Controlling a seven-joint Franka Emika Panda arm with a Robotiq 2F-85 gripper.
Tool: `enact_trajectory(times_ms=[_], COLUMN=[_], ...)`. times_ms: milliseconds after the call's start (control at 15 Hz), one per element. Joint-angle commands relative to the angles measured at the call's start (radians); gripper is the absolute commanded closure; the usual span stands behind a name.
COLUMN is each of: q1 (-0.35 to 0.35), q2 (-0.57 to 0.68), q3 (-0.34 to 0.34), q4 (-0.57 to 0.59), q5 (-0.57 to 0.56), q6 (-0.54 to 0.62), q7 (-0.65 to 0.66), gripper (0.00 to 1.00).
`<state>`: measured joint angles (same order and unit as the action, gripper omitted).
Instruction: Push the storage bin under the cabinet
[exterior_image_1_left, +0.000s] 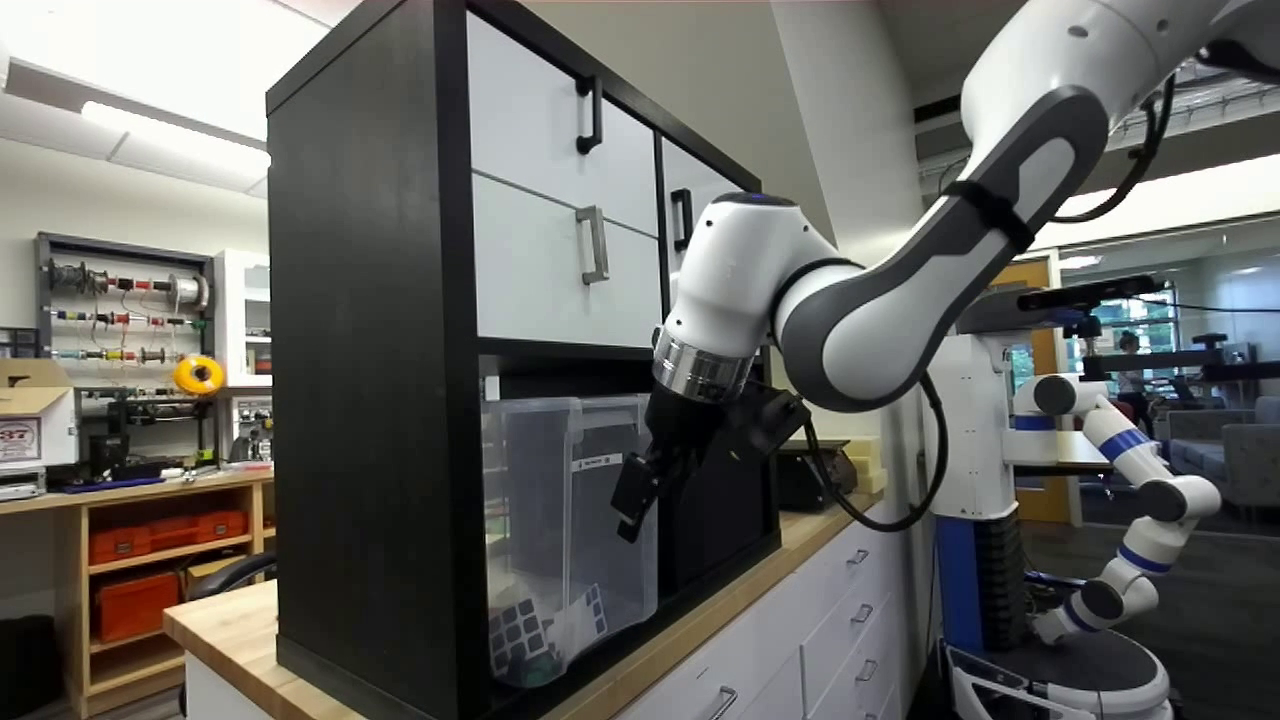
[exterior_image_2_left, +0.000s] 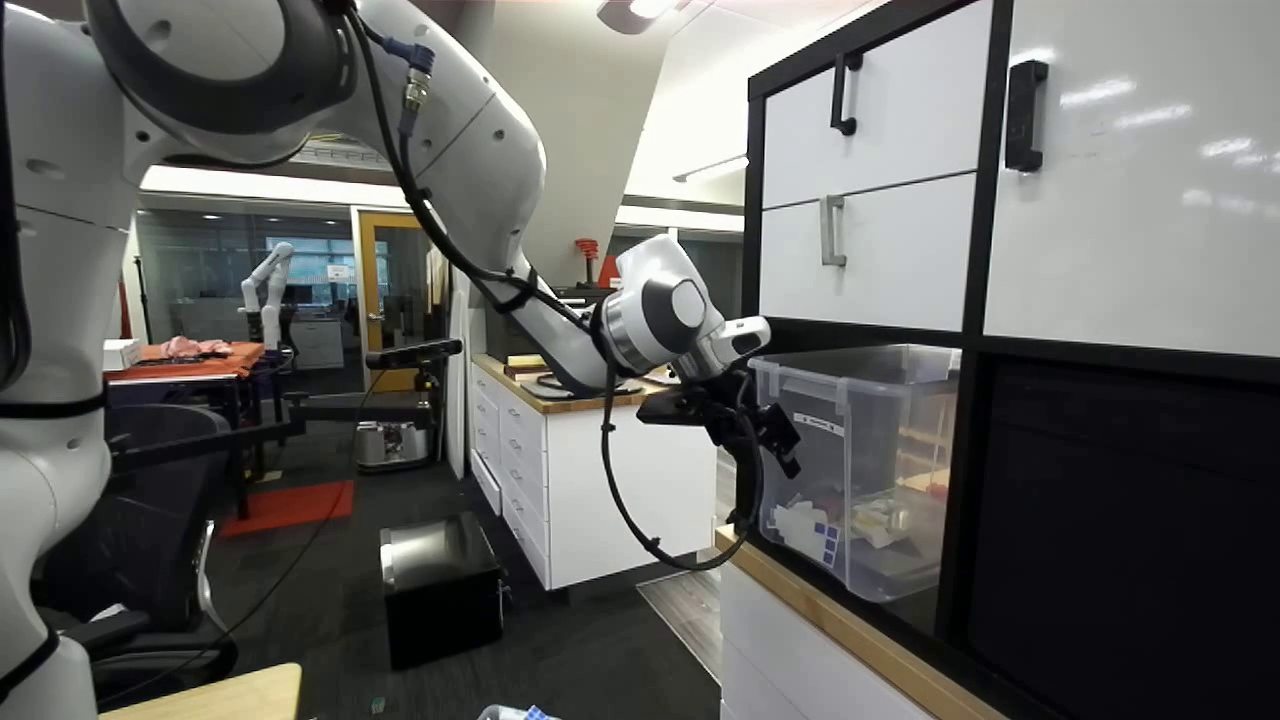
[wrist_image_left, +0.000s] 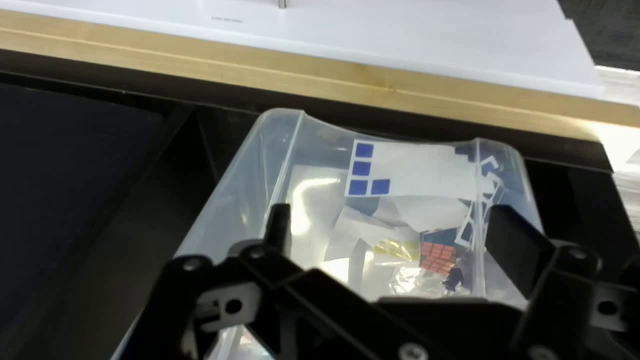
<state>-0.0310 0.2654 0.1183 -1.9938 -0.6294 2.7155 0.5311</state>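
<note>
The storage bin (exterior_image_1_left: 530, 470) is a clear plastic box with a label on its front wall. It stands in the lower open compartment of the black-framed cabinet (exterior_image_1_left: 360, 350), its front near the compartment's front edge. It also shows in an exterior view (exterior_image_2_left: 900, 430) and in the wrist view (wrist_image_left: 240, 185), where stickered sheets and a small cube show through it. My gripper (exterior_image_1_left: 640, 490) is close in front of the bin's front wall, tilted downward; it also shows in an exterior view (exterior_image_2_left: 785, 450). In the wrist view the gripper (wrist_image_left: 390, 210) has its fingers wide apart with nothing held. Contact with the bin cannot be told.
The cabinet stands on a wooden countertop (exterior_image_1_left: 700, 620) above white drawers (exterior_image_1_left: 840, 610). A dark panel (exterior_image_2_left: 1120, 500) fills the compartment beside the bin. A cable (exterior_image_2_left: 610, 480) loops below the wrist. Another counter (exterior_image_2_left: 620, 480) and a black box (exterior_image_2_left: 440, 590) stand farther off.
</note>
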Motion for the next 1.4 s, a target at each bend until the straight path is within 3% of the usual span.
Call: enact_trajectory(times_ms=[0, 200, 667, 933, 1000, 1333], q1=[0.057, 0.079, 0.084, 0.08, 0.079, 0.078], q2=[-0.146, -0.218, -0.342, -0.379, -0.327, -0.34], q3=[-0.029, -0.032, -0.025, -0.022, -0.02, -0.019], q4=[-0.097, -0.113, -0.129, -0.139, -0.101, -0.112], q5=[0.186, 0.276, 0.359, 0.364, 0.344, 0.344], q6=[-0.126, -0.228, -0.407, -0.462, -0.43, -0.441], q7=[-0.186, -0.269, -0.335, -0.333, -0.315, -0.315], gripper=[0.0, 0.0, 0.0, 0.0, 0.0, 0.0])
